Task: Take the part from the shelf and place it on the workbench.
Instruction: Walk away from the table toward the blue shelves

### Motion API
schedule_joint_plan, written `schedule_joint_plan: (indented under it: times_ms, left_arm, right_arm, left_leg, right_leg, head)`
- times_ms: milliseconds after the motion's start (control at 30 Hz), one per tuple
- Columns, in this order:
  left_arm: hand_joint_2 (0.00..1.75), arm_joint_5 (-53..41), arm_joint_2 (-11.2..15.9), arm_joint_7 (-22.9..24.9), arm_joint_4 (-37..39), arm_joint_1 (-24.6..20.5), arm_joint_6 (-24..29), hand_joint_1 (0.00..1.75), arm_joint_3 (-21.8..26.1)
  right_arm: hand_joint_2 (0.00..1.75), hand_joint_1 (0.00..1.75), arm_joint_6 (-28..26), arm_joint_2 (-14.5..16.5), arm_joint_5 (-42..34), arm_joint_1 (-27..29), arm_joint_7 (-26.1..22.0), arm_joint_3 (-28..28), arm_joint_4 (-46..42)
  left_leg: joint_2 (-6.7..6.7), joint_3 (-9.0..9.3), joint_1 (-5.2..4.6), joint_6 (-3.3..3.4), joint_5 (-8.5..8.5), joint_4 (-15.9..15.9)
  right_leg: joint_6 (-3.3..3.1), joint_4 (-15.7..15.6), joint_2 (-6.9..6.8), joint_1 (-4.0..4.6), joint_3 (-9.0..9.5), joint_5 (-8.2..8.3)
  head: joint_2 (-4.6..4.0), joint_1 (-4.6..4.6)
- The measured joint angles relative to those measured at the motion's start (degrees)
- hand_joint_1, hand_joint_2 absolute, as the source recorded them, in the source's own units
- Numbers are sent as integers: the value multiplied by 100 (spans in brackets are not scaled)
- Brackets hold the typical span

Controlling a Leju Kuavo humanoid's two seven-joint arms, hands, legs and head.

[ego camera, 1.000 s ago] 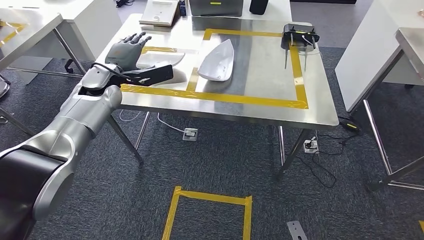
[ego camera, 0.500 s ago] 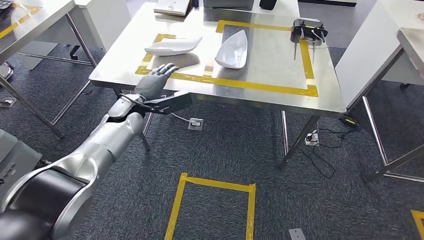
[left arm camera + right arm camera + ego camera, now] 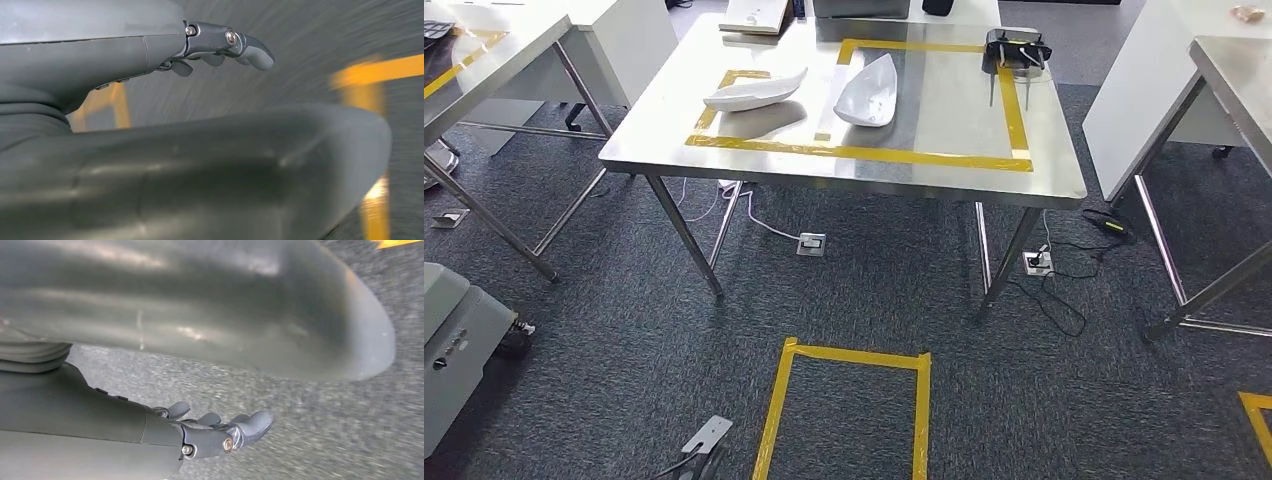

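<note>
Two white parts (image 3: 755, 90) (image 3: 869, 90) lie side by side inside the yellow tape on the desk (image 3: 1044, 185). Left hand (image 3: 150, 150) and right hand (image 3: 165, 435): fingers loose, holding nothing, over carpet. Step judged: placing done; next, return to the shelf

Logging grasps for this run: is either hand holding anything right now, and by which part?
Nothing is held. The left hand and right hand both hang empty above the carpet.

The head view looks down from high, facing the workbench (image 3: 844, 170) across carpet (image 3: 874, 300). Both wrist views skim that carpet closely.
</note>
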Motion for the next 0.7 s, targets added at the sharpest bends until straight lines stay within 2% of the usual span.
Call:
schedule_joint_plan:
  times_ms: [67, 100, 133, 167, 200, 233, 267, 300, 333, 367, 400, 433, 467, 500, 533, 567, 600, 633, 667, 700]
  left_arm:
    - [0, 87, -1, 5, 5, 47, 8, 0, 88]
    - [0, 157, -2, 32, 14, 98, 32, 0, 226]
    - [0, 244, -16, 73, 23, 159, 82, 0, 434]
    - [0, 340, -41, 58, 33, 227, 137, 0, 710]
    - [0, 428, -68, 10, 42, 295, 186, 0, 1000]
    - [0, 455, -94, -106, 45, 326, 198, 0, 1195]
    - [0, 452, -112, -281, 50, 348, 171, 0, 1329]
    - [0, 407, -117, -434, 55, 356, 124, 0, 1383]
    - [0, 326, -122, -586, 59, 357, 64, 0, 1412]
    - [0, 229, -125, -708, 62, 347, 7, 0, 1422]
    - [0, 117, -127, -794, 63, 325, -48, 0, 1423]
    - [0, 10, -132, -845, 64, 292, -95, 0, 1422]
    - [0, -93, -140, -867, 65, 248, -128, 0, 1416]
    - [0, -197, -149, -873, 67, 197, -157, 0, 1399]
    - [0, -289, -160, -875, 68, 144, -182, 0, 1372]
    - [0, -382, -171, -886, 68, 92, -208, 0, 1336]
    - [0, -462, -185, -900, 68, 38, -233, 0, 1290]
    - [0, -534, -201, -889, 68, -10, -250, 0, 1242]
    - [0, -597, -213, -835, 68, -48, -256, 0, 1194]
    - [0, -651, -222, -725, 70, -78, -246, 0, 1149]
  right_arm:
    - [0, 0, -2, 0, -2, 4, -3, -4, 0]
    - [0, 0, -3, 0, 8, 5, -9, -8, 0]
    - [0, 0, -2, -1, 39, -10, -16, -12, -1]
    - [0, 0, 10, -2, 99, -57, -23, -11, -3]
    - [0, 0, 25, -4, 164, -119, -26, -7, -5]
    - [0, 0, 44, -5, 228, -189, -19, 4, -8]
    - [0, 0, 61, -5, 273, -248, -6, 18, -8]
    - [0, 0, 71, -2, 292, -280, 9, 28, -5]
    - [0, 0, 76, 2, 304, -305, 13, 37, -3]
    - [0, 0, 80, 5, 305, -331, 7, 41, -1]
    - [0, 0, 81, 8, 302, -364, -9, 44, 0]
    - [0, 0, 80, 9, 296, -404, -32, 44, 0]
    - [0, 0, 77, 9, 289, -443, -50, 45, 0]
    - [0, 0, 72, 9, 285, -475, -67, 45, 0]
    - [0, 0, 64, 9, 278, -497, -79, 45, 0]
    - [0, 0, 51, 9, 261, -506, -97, 45, 0]
    - [0, 0, 30, 8, 237, -514, -121, 45, -1]
    - [0, 0, 1, 8, 204, -520, -148, 45, -2]
    - [0, 0, -28, 7, 168, -521, -173, 45, -3]
    - [0, 0, -53, 7, 141, -521, -185, 45, -3]
  left_leg:
    - [0, 28, 6, -6, 45, 7]
    - [1, 147, 18, -15, 149, -108]
    - [2, 449, 42, -34, 207, -457]
    - [-12, 775, 47, -8, 234, -893]
    - [-27, 1090, 42, 34, 264, -1317]
    - [-37, 1284, 25, 101, 217, -1631]
    - [-40, 1275, 2, 197, 238, -1717]
    - [-28, 1214, -4, 258, 306, -1714]
    - [-16, 1137, -1, 310, 383, -1721]
    - [-9, 1048, 0, 347, 464, -1726]
    - [-10, 959, -8, 369, 543, -1724]
    - [-10, 864, -19, 381, 624, -1718]
    - [-10, 765, -32, 386, 707, -1711]
    - [-9, 665, -45, 387, 789, -1701]
    - [-10, 563, -56, 384, 866, -1692]
    - [-13, 475, -66, 379, 935, -1684]
    - [-15, 403, -72, 370, 1001, -1678]
    - [-17, 350, -80, 352, 1062, -1675]
    - [-15, 327, -79, 326, 1124, -1686]
    - [-11, 321, -69, 293, 1185, -1705]
  right_leg:
    - [6, 5, -4, -2, -25, 15]
    - [20, 18, -17, -8, -74, 42]
    - [53, 52, -40, -16, -153, 88]
    - [110, 85, -65, -21, -227, 154]
    - [176, 106, -87, -34, -299, 238]
    - [242, 107, -96, -44, -330, 317]
    - [297, 98, -92, -57, -342, 360]
    - [331, 134, -85, -72, -378, 288]
    - [358, 259, -79, -80, -432, 91]
    - [373, 491, -72, -83, -500, -215]
    - [378, 815, -65, -78, -570, -569]
    - [374, 1172, -57, -70, -615, -843]
    - [363, 1469, -49, -56, -615, -975]
    - [344, 1632, -41, -39, -544, -960]
    - [318, 1610, -36, -21, -384, -830]
    - [287, 1395, -32, -2, -135, -665]
    - [240, 1011, -27, 22, 183, -593]
    - [197, 567, -24, 46, 493, -606]
    - [160, 217, -20, 70, 718, -652]
    - [128, -21, -18, 96, 843, -715]
  head:
    - [0, 0]
    - [0, 1]
    - [0, 1]
    - [0, 13]
    - [0, 23]
    - [0, 29]
    - [0, 37]
    - [0, 33]
    - [0, 32]
    - [0, 36]
    - [0, 41]
    - [0, 45]
    - [0, 48]
    - [0, 49]
    - [0, 49]
    - [0, 49]
    - [0, 49]
    - [0, 47]
    - [0, 46]
    - [0, 56]
